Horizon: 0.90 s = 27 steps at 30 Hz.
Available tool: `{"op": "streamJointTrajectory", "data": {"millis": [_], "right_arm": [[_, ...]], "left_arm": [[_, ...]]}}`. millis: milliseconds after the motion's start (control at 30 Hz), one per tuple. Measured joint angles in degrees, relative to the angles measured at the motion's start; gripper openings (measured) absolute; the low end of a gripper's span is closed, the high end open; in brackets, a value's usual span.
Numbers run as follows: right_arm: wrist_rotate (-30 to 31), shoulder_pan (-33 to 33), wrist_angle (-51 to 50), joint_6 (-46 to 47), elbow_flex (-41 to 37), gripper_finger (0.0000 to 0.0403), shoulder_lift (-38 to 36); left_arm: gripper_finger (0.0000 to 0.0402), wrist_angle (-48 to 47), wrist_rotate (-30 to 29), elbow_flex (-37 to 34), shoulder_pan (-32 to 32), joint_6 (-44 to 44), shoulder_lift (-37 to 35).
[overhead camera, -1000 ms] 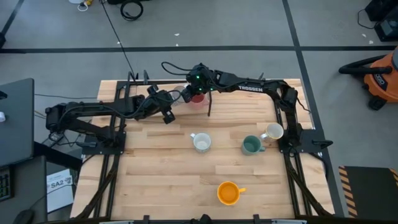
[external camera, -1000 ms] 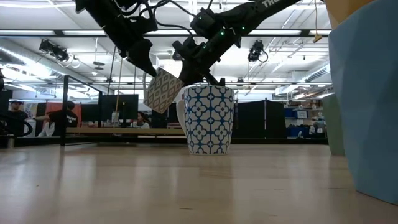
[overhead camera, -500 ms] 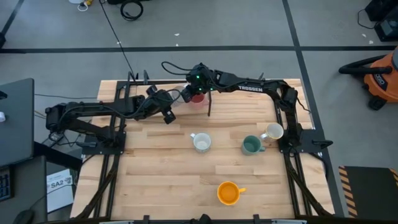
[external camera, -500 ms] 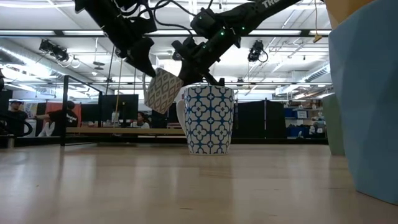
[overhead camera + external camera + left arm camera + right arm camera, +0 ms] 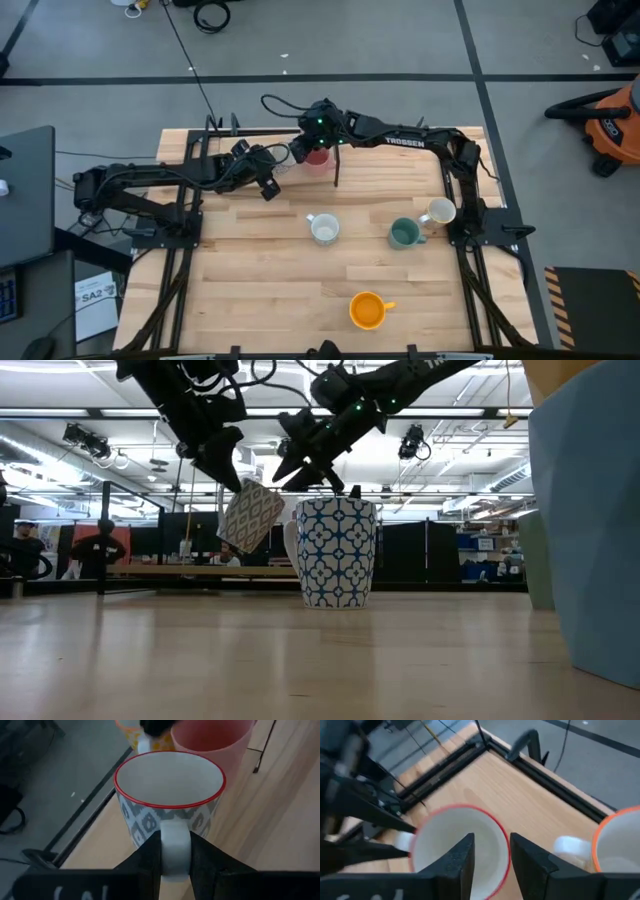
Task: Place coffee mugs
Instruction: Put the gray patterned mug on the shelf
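Note:
My left gripper (image 5: 175,845) is shut on a white mug with a grey pattern and a red rim (image 5: 170,785), which hangs tilted above the far part of the table (image 5: 248,517). My right gripper (image 5: 491,850) is open and hovers just above and beside that mug's mouth (image 5: 455,845) without touching it (image 5: 300,465). A pink mug (image 5: 318,158) stands on its base right behind it. Standing on their bases nearer are a white blue-patterned mug (image 5: 323,229), a green mug (image 5: 403,234), a cream mug (image 5: 438,211) and an orange mug (image 5: 367,309). My left gripper pinches the mug's white side handle (image 5: 175,832) between its two fingers (image 5: 147,857), which come from the table's left, slanting down. The mug is lifted clear of the table and tilted, with its open mouth in view of the wrist camera.
A mug with an orange rim and a white handle (image 5: 620,845) stands by the far edge near the pink one. A thin dark rod (image 5: 337,170) stands upright on the table right of the pink mug. A large light-blue mug (image 5: 590,520) fills the low view's right side.
My left gripper has carried the patterned mug a little toward the table's left edge and slightly down, and the mug now hangs more tilted. My right gripper has risen a little, away from the mug.

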Motion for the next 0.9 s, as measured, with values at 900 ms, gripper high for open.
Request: {"op": "streamJointTrajectory", "data": {"millis": [900], "right_arm": [[-12.81,-7.77,-14.28,-13.42,0.02,0.0128,-19.78]], "left_arm": [[0.0076,11.96,1.58,0.07,13.92,-3.57,5.5]]}}
